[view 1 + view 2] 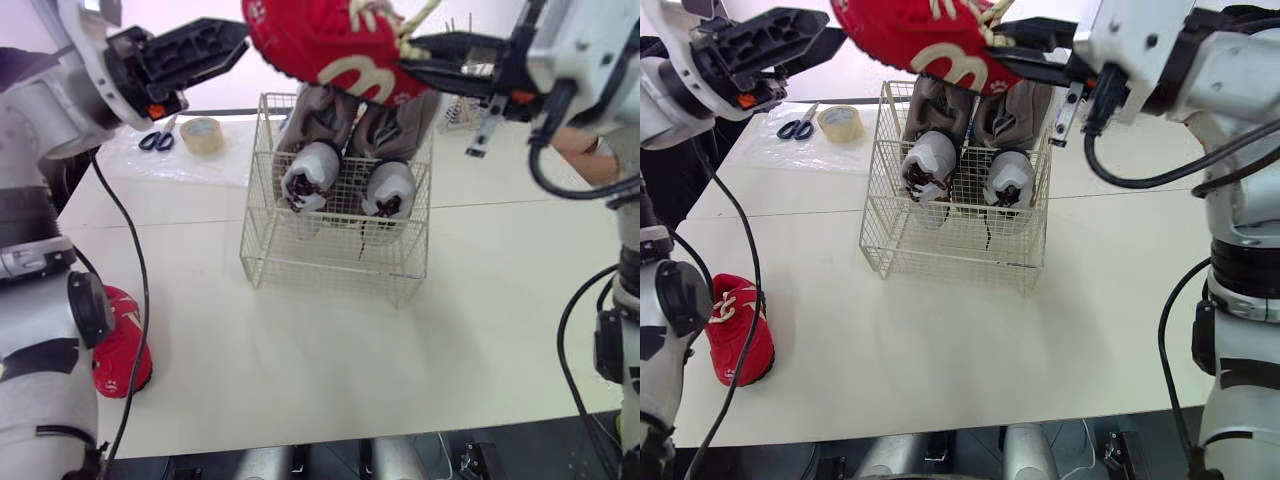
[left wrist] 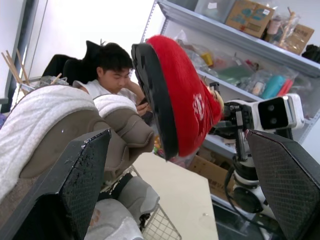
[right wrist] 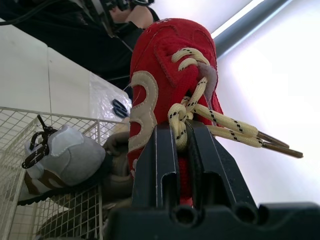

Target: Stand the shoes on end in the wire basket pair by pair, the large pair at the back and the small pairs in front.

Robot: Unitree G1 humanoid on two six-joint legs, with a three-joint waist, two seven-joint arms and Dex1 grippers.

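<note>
Though partly cut off above, red shoe (image 1: pixel 330 50) tight between right fingers (image 3: pixel 155 165); left fingers (image 2: pixel 80 185) wide apart, empty.

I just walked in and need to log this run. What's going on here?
The right gripper holds a red shoe by its laced top, in the air above the wire basket. The left gripper is open beside the shoe, gripping nothing. In the basket, a taupe pair stands at the back with a grey pair in front. The other red shoe lies on the table at the robot's left.
</note>
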